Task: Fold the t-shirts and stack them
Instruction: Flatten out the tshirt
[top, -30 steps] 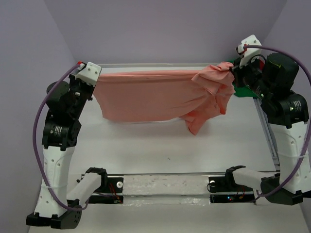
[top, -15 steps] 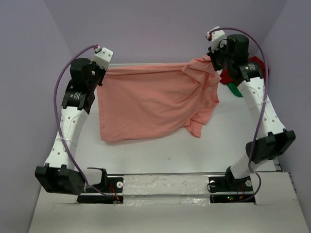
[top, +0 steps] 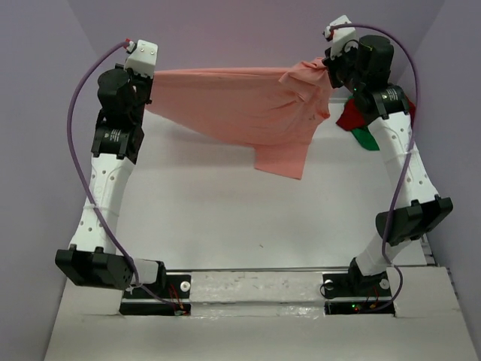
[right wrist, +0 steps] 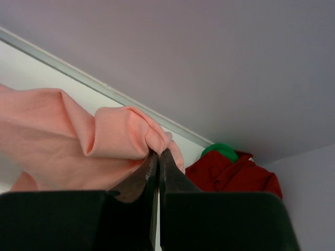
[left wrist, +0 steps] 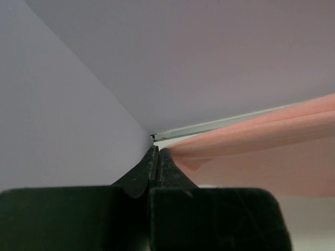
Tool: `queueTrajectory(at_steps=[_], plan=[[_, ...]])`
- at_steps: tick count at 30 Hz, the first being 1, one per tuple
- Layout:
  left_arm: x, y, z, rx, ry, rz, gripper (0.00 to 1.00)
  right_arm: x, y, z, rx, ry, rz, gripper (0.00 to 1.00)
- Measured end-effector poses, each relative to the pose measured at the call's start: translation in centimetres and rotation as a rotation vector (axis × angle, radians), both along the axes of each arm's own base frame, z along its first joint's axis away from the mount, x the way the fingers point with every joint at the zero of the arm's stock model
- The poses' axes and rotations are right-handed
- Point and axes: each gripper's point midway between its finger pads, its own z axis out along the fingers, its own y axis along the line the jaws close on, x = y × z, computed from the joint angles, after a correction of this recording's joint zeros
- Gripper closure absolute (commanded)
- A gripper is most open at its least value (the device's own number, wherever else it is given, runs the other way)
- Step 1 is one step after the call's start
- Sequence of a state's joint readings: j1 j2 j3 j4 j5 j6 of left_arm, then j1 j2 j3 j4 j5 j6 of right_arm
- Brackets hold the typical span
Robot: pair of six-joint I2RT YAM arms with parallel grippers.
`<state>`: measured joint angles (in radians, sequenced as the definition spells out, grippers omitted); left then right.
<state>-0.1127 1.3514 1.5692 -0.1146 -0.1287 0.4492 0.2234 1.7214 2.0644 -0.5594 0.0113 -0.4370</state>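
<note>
Over the white table (top: 225,218), a salmon-pink t-shirt (top: 240,105) hangs stretched between the raised left arm (top: 109,165) and right arm (top: 402,165). Its long axis runs side to side, from one pinched end to the other, with the taut upper edge nearly level. The cloth falls from that edge in a broad sheet. Its lowest corner droops below the line of the fingers, closer to the right pair than to the left; whether that corner touches the table cannot be told.

Beyond and to the right of the right arm's fingers, low against the back wall, lies a crumpled dark red t-shirt (top: 352,116). A green t-shirt (top: 366,138) touches it, showing only in small patches at the red heap's edges.

The left gripper (left wrist: 157,151) is closed tight, its fingers pinching one end of the pink shirt — the cloth streams away to the fingers' right. The right gripper (right wrist: 158,154) is likewise clamped, jaws pressed together on a bunched fold at the shirt's other end, with the fabric gathered to the fingers' left.
</note>
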Motion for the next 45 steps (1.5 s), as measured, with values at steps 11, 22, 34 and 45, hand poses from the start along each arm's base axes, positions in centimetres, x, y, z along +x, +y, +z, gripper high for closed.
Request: queueTrajectory(at_steps=[11, 22, 34, 45], plan=[[-8.2, -1.1, -7.7, 0.031, 0.121, -0.122, 1.00, -9.8, -1.7, -4.2, 0.030, 0.068, 0.007, 1.00], [-15.9, -3.0, -0.8, 0.000, -0.029, -0.293, 1.00, -19.7, -5.1, 3.0, 0.139, -0.085, -0.019, 1.00], [-12.6, -3.5, 6.7, -0.003, -0.147, -0.328, 1.00, -14.2, -4.8, 9.0, 0.146, -0.212, -0.020, 1.00], [5.5, -2.2, -16.5, -0.026, 0.321, -0.206, 0.60, 2.5, -2.3, -19.7, 0.053, 0.361, -0.008, 0.41]])
